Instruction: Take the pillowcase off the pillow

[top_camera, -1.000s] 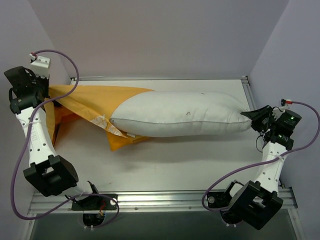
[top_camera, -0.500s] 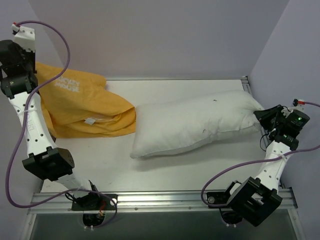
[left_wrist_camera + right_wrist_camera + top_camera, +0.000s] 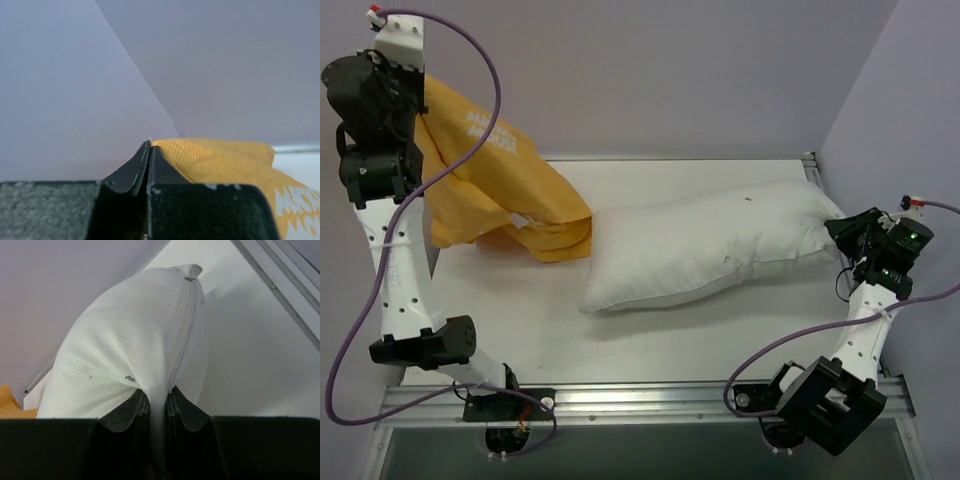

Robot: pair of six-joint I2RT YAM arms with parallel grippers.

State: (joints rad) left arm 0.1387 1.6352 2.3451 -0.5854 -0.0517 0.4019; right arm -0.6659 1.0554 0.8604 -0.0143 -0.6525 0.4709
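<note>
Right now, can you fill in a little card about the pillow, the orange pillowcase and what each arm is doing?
Pillow: white, right end held up off the table, left end resting on it, completely out of the pillowcase
Pillowcase: orange, held up at the left, lower folds down beside the pillow's left end
Left fingers: shut on an edge of the pillowcase, raised high
Right fingers: shut on the pillow's right end
Job: looks done, the two are separate
</note>
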